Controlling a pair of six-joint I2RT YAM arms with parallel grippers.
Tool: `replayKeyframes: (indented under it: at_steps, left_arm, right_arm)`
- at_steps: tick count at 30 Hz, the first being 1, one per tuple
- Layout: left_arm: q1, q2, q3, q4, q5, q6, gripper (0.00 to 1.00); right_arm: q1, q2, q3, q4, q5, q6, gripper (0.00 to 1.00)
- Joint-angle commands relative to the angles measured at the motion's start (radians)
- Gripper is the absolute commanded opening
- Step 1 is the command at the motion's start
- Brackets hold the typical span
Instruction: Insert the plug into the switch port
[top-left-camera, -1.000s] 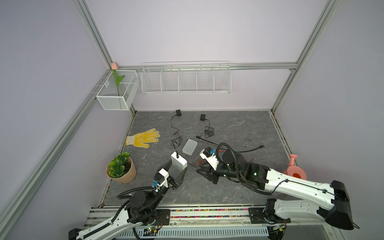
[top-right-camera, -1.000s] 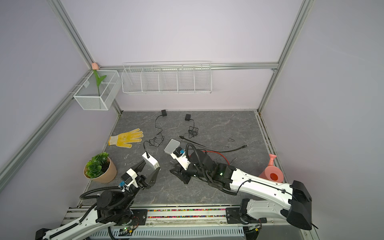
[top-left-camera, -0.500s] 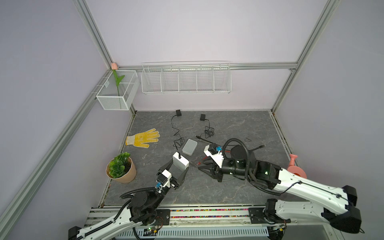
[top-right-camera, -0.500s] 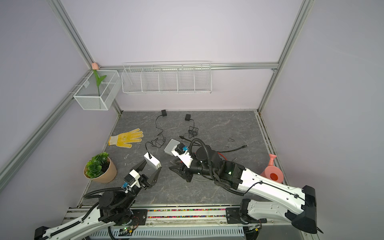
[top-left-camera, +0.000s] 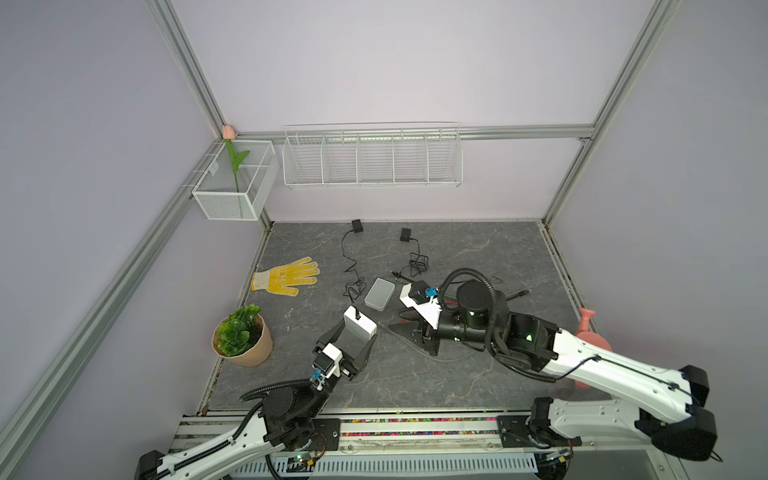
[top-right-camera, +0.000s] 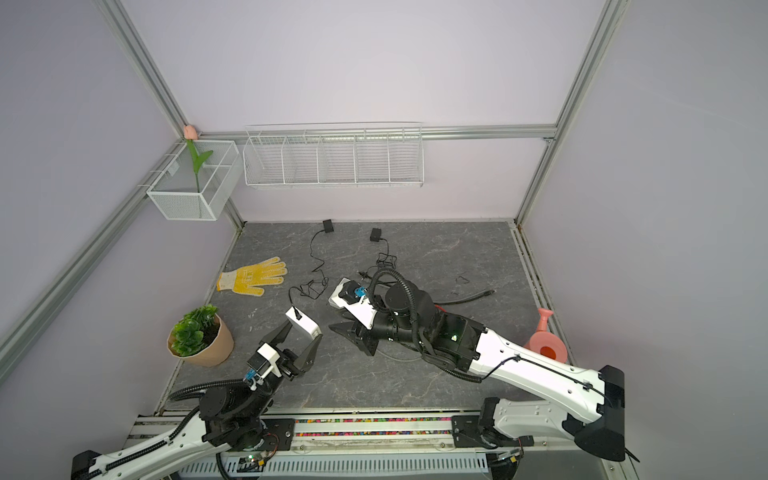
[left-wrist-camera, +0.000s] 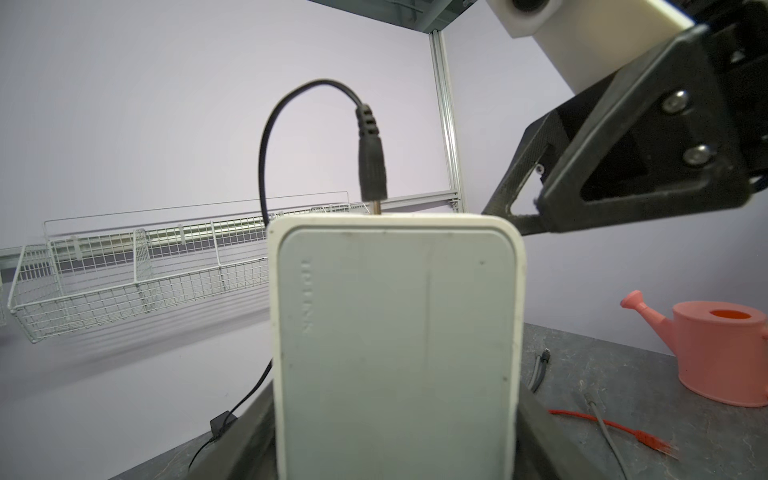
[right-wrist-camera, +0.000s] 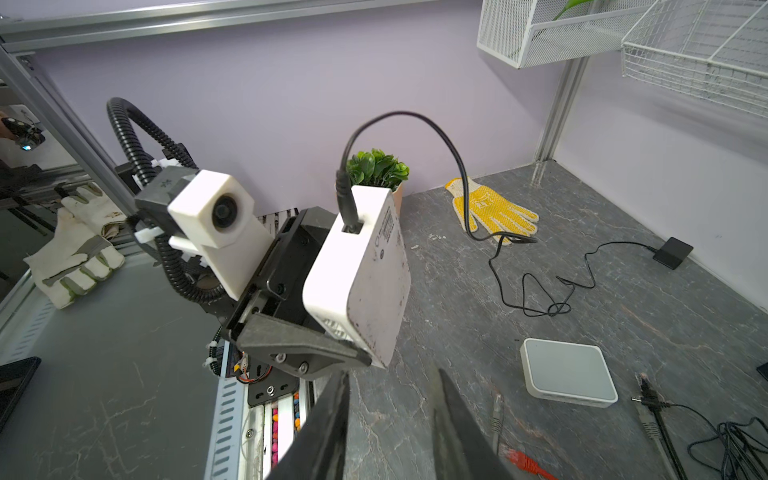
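**Left gripper**: the jaws are clamped on the two long sides of the switch. You hold it upright above the worktop, port edge up.

**Plug**: it stands in the port on the top edge of the switch, near the middle. Its cable arcs up and over, then drops to the worktop beyond the switch. The left wrist view shows a short stretch of bare metal pin between the plug's black body and the switch casing. Judgement: entered, not fully home.

**Right gripper**: it is just beside the switch, on its right. The jaws are narrowly parted with nothing between them, tips aimed at the switch's lower end.

**Step in hand, as I read it:** seat the plug.
- Keep the left grip firm and the switch vertical.
- Bring the right jaws above the switch and take the plug by its ribbed body, never by the cable.
- Press straight down along the port's axis; any sideways lever could bend that thin pin.
- Stop once the black body meets the casing.
- Watch the cable loop: if it pulls tight it may tip the plug.

**Beyond the switch:**
- A second switch lies flat on the worktop.
- The yellow glove is farther out and to the left.
- The power adapter is farthest, by the back wall.

None of these needs touching.
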Motion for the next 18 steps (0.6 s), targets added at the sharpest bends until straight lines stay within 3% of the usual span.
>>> replayKeyframes:
  at_steps: [1, 18]
  left_arm:
    - [-0.005, -0.026, -0.03, -0.001, 0.002, 0.015, 0.0]
    - [-0.005, -0.03, -0.03, -0.017, -0.005, 0.012, 0.0]
  right_arm:
    - [0.001, 0.029, 0.058, 0.04, -0.041, -0.045, 0.35]
    - [0.001, 0.184, 0.252, 0.0, -0.106, -0.137, 0.37]
